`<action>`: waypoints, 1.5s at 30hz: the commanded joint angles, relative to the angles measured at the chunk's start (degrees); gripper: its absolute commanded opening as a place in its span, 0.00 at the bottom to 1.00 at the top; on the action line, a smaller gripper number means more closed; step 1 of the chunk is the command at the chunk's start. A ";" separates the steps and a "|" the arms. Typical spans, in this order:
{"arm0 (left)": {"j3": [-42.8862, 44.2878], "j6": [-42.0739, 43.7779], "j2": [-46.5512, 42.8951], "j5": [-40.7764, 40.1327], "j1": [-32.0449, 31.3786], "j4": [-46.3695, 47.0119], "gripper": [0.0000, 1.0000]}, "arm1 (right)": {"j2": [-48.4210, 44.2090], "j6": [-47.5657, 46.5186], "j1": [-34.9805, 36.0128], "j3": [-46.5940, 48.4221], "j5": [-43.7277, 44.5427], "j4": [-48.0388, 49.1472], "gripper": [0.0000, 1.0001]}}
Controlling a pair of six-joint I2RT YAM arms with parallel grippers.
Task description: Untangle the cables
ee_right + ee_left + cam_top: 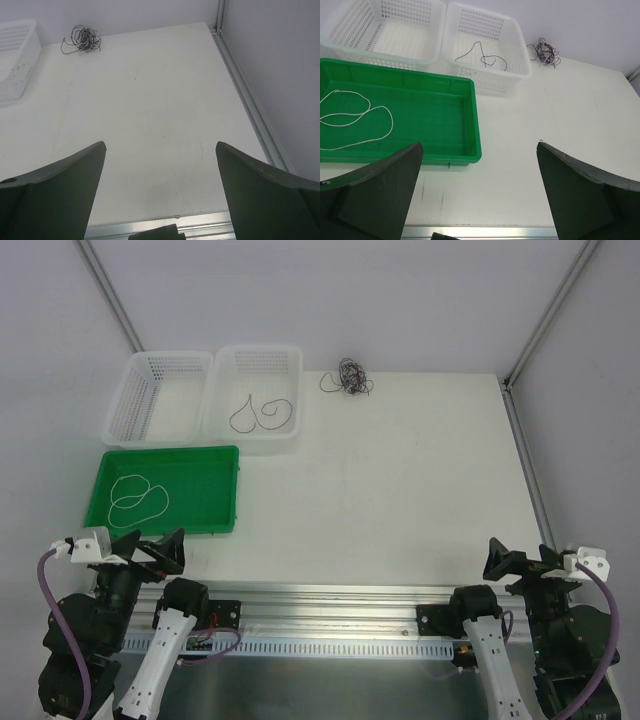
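A small tangle of thin dark cables (pixel 348 377) lies at the table's far edge, right of the baskets; it also shows in the left wrist view (pixel 546 51) and the right wrist view (pixel 83 38). One dark cable (pixel 262 413) lies looped in the right white basket (pixel 290 360). One white cable (pixel 138 498) lies looped in the green tray (pixel 228 525). My left gripper (pixel 172 550) is open and empty at the near left edge. My right gripper (pixel 497 558) is open and empty at the near right edge. Both are far from the tangle.
A second white basket (pixel 118 405) stands left of the first, with nothing in it. A metal rail (pixel 330 595) runs along the near edge. Enclosure posts (pixel 520 370) and walls bound the table at the right and back.
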 commanded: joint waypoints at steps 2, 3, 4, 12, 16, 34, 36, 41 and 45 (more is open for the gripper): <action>-0.23 -1.16 -9.52 -1.48 0.05 1.27 0.99 | -10.93 2.26 -0.10 1.34 0.01 1.38 0.97; -0.32 -1.51 -9.44 -1.30 0.05 1.36 0.99 | -10.93 2.61 -0.10 1.25 -0.77 1.46 0.97; -0.58 -1.78 -9.52 -1.22 0.05 1.44 0.99 | -10.84 2.09 -0.10 0.81 -2.17 1.55 0.97; -4.10 -4.85 -5.23 1.51 0.05 5.30 0.99 | -4.00 1.12 -0.45 -0.16 -9.91 4.36 0.97; -7.25 -6.08 0.31 4.49 0.05 8.90 0.99 | 3.56 4.37 -0.54 -2.26 -9.30 7.52 0.97; -16.40 -3.89 33.36 11.53 0.83 23.07 0.99 | 64.00 25.63 0.25 0.27 -20.37 48.54 0.97; -17.19 -3.19 33.02 11.53 2.06 23.07 0.99 | 72.68 27.13 0.69 3.35 -20.03 52.33 0.97; -18.51 -3.71 31.78 13.46 4.09 23.59 0.99 | 90.11 30.91 1.39 12.22 -20.64 63.31 0.99; -18.43 -3.10 31.52 12.15 4.53 23.50 0.99 | 104.00 34.07 2.36 23.71 -23.80 69.22 0.91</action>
